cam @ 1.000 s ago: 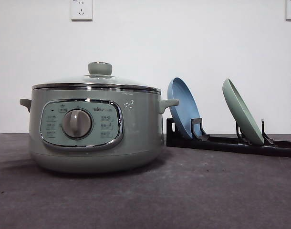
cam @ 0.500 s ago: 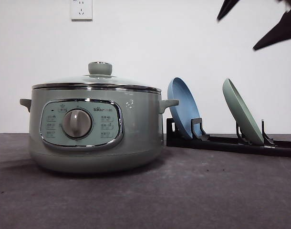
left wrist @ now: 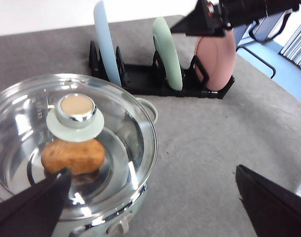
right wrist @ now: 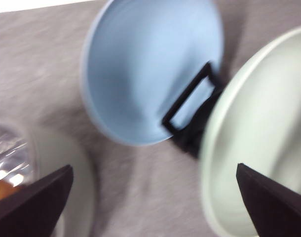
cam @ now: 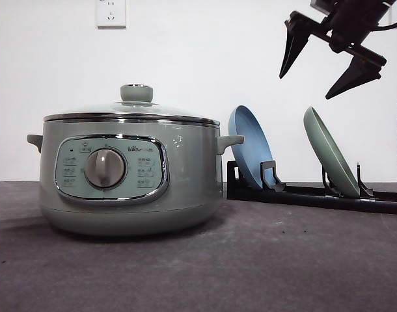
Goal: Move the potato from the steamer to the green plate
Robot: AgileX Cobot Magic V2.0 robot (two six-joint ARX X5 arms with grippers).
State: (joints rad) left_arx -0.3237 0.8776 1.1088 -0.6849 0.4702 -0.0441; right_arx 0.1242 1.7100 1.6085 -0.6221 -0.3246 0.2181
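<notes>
**Front view: right arm entered frame, nothing grabbed yet**

Front view had no arm a second ago. Half a second ago only dark finger tips showed at the upper right edge. At this moment the right gripper (cam: pixel 328 65) was fully in at upper right, jaws spread wide and empty, hanging above the green plate (cam: pixel 330 152) in the black rack (cam: pixel 315 195).

Nothing else moved. Steamer (cam: pixel 130 172) sat at left of frame with the glass lid (left wrist: pixel 71 148) closed. Potato (left wrist: pixel 72 156) was inside under the lid, seen in the left wrist view at lower left. Left gripper (left wrist: pixel 155 197) was also open and empty, over the steamer.

Blue plate (cam: pixel 249 146) and pink plate (left wrist: pixel 214 61) stood in the same rack.

Judgement: the right arm looked set to pull the green plate first; lid and potato still to do.
</notes>
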